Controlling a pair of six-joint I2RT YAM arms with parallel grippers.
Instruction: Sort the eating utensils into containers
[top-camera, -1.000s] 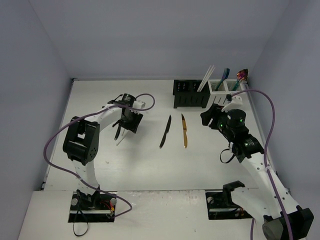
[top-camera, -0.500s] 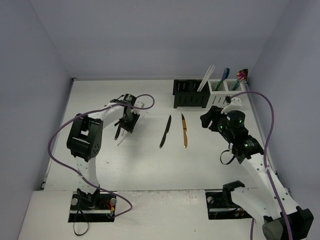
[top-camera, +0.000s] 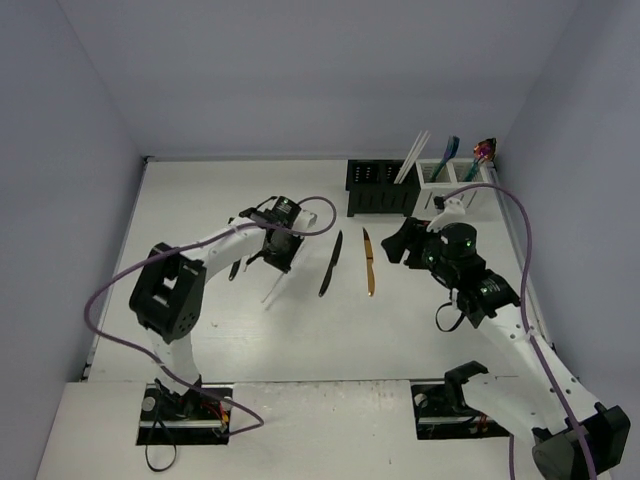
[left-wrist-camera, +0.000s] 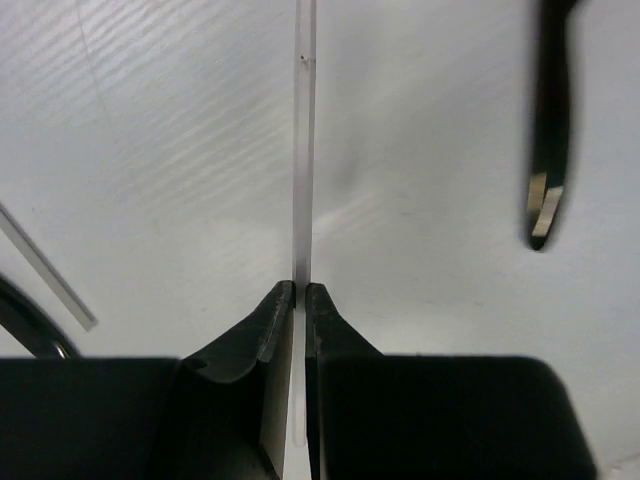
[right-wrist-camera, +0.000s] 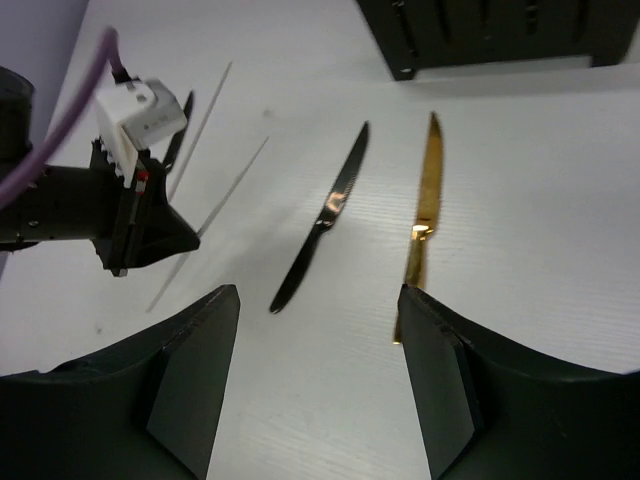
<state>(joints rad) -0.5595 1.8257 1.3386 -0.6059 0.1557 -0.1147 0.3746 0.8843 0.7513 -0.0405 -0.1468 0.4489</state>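
My left gripper is shut on a thin white chopstick, pinched near its middle, left of the black knife. A gold knife lies beside the black knife; both show in the right wrist view. A second chopstick and a black utensil lie on the table to the left. My right gripper is open and empty, just right of the gold knife. The black caddy and the white caddy stand at the back right.
White chopsticks lean at the black caddy's right end. A blue utensil and an iridescent one stand in the white caddy. Walls close the table at left, back and right.
My left gripper has moved right toward the black knife, carrying the chopstick with it. My right gripper has shifted left toward the gold knife.
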